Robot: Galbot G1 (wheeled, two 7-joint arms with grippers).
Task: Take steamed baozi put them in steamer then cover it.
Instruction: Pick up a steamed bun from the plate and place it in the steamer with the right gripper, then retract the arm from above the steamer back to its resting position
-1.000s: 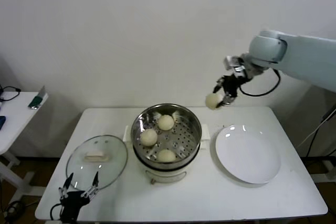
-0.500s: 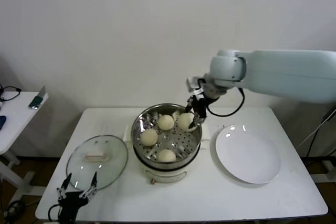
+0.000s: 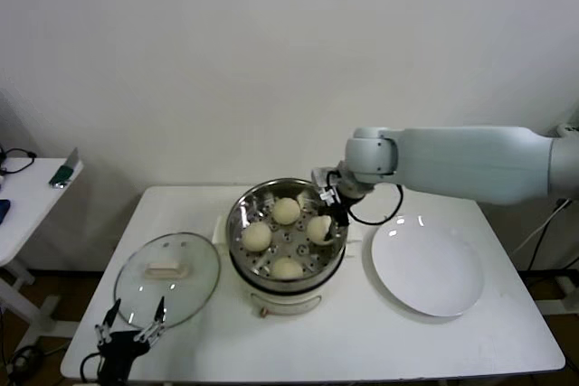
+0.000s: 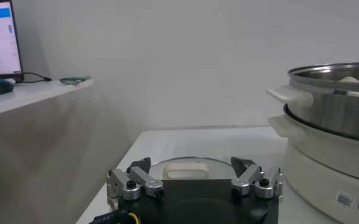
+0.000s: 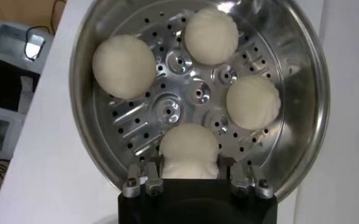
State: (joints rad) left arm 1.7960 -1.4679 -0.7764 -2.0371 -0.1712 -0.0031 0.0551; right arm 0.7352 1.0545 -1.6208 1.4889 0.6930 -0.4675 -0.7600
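Head: right end effector sits inside the steamer, clamped on the fourth baozi; three others lie in the steamer beside it. Cover lies on the worktop left of the steamer, left end effector just beside it.
Left wrist: left end effector spread wide over the cover.
Right wrist: baozi between the fingers.

No lettering can be read; the small label on the pot base is illegible.
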